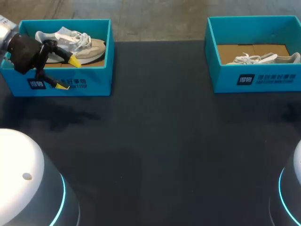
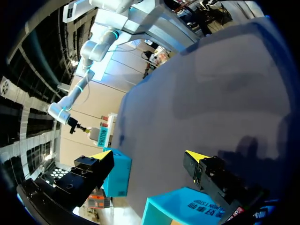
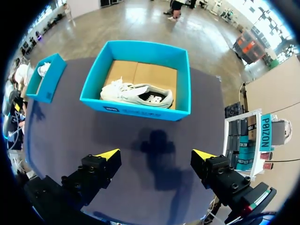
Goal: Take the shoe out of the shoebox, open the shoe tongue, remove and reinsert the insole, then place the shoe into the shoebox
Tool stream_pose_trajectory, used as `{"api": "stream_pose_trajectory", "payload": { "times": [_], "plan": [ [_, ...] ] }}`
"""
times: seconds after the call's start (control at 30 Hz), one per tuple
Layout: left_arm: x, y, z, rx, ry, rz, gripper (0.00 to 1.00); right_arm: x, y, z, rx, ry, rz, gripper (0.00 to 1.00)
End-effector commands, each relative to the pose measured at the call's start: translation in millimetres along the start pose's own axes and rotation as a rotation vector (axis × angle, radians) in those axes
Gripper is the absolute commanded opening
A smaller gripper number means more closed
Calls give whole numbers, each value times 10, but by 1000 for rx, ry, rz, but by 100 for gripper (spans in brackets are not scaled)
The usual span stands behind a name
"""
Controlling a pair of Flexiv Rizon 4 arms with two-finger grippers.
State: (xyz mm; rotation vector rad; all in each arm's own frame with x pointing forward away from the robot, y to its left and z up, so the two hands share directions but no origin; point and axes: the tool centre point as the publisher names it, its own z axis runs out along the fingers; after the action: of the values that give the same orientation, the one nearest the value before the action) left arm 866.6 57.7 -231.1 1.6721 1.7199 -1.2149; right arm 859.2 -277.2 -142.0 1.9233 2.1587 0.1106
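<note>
Two blue shoeboxes stand at the table's far edge. The left shoebox [image 1: 70, 84] holds a beige-and-white shoe [image 1: 89, 49]. My left gripper [image 1: 67, 73] hangs open over this box's front wall, one yellow tip above the shoe's toe and the other outside the wall. In the left wrist view the left gripper [image 2: 149, 157] holds nothing, with that box's printed wall [image 2: 183, 206] just under it. The right shoebox [image 3: 140, 111] holds a pale shoe [image 3: 136, 93] standing upright. My right gripper [image 3: 155, 154] is open and empty, well above the table on the near side of this box.
The dark table top [image 1: 155, 141] stretches between and in front of the boxes. The right shoebox [image 1: 254, 80] with its shoe [image 1: 263, 59] stands at the far right. The left shoebox [image 3: 47, 84] shows beside the right one in the right wrist view.
</note>
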Motion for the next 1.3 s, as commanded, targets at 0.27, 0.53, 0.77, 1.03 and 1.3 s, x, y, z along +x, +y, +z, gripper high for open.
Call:
{"api": "stream_pose_trajectory", "payload": {
  "times": [0.27,0.53,0.77,1.03,1.3],
  "plan": [
    [87,22,-282,-143,243,130,100,1,-30,8,-22,-1,0,100],
    [151,151,-608,-236,389,230,100,1,-30,8,-22,-1,0,100],
    [242,393,-841,-295,475,285,100,1,-30,8,-22,-1,0,100],
    [331,783,-1226,-364,558,349,100,1,-30,8,-22,-1,0,100],
    [513,1280,-1734,-395,618,312,100,1,-30,8,-22,-1,0,100]
  ]
}}
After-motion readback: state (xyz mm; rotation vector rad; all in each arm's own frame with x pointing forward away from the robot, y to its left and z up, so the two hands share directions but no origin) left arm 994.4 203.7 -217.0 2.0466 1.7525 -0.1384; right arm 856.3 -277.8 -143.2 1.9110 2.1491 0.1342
